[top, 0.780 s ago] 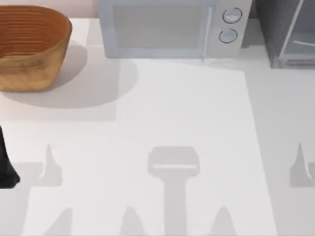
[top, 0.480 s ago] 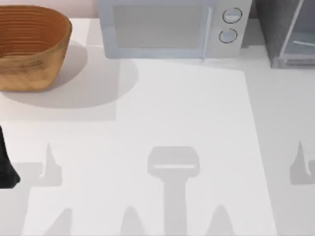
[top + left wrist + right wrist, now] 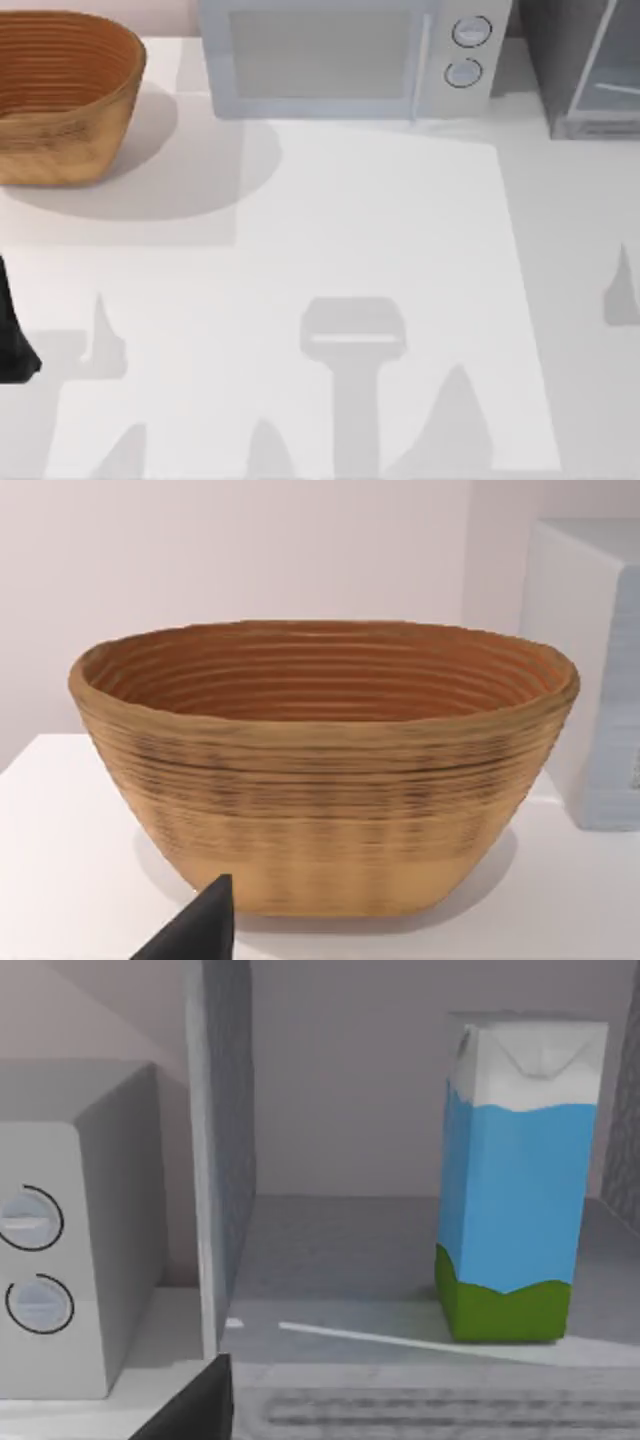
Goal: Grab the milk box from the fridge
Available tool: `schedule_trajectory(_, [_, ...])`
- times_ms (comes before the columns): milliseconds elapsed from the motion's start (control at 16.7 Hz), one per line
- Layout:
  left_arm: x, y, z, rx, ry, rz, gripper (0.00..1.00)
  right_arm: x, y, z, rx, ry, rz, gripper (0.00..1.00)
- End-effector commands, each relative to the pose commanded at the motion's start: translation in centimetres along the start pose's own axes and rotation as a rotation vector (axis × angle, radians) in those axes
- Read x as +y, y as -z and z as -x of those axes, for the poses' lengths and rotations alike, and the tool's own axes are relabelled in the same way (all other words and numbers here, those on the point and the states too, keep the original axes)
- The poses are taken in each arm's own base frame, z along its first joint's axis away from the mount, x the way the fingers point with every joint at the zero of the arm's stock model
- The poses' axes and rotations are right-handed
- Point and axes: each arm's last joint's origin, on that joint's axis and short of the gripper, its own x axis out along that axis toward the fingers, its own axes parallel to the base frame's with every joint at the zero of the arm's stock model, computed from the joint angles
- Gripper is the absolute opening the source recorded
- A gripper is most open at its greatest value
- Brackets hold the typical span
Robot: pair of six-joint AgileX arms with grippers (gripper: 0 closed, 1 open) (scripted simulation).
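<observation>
White counter (image 3: 330, 220) carries the dark grey speckled fridge (image 3: 560, 60), open so the blue-sided gable-top milk box (image 3: 518, 1175) stands reachable. Whether either gripper is released or clenched, I cannot tell.

Fridge mouth open
Milk box (image 3: 518, 1175) stands alone inside the fridge (image 3: 225, 1150); the microwave (image 3: 75, 1230) flanks the fridge's wall.

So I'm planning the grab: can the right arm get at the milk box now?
Probably yes: in the right wrist view the milk box stands upright inside the fridge, nothing between it and the camera.
</observation>
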Motion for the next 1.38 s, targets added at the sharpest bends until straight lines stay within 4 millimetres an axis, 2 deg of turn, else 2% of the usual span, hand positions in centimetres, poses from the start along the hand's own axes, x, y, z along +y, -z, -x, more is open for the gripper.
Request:
schedule_trajectory(300, [0.0, 0.0, 0.0, 0.000, 0.000, 0.000, 1.00, -3.2, 3.5, -3.4, 0.079, -0.002, -0.026, 1.00])
schedule_trajectory(660, [0.0, 0.0, 0.0, 0.000, 0.000, 0.000, 1.00, -6.3, 6.9, -4.8, 0.065, -0.009, -0.024, 1.00])
schedule_trajectory(840, [0.0, 0.0, 0.0, 0.000, 0.000, 0.000, 1.00, -7.0, 7.4, -4.9, 0.045, -0.011, -0.013, 1.00])
schedule_trajectory(1200, [0.0, 0.0, 0.0, 0.000, 0.000, 0.000, 1.00, -7.0, 7.5, -5.0, 0.046, -0.014, -0.014, 1.00])
schedule_trajectory(1380, [0.0, 0.0, 0.0, 0.000, 0.000, 0.000, 1.00, -7.5, 7.7, -6.6, 0.052, -0.011, -0.017, 1.00])
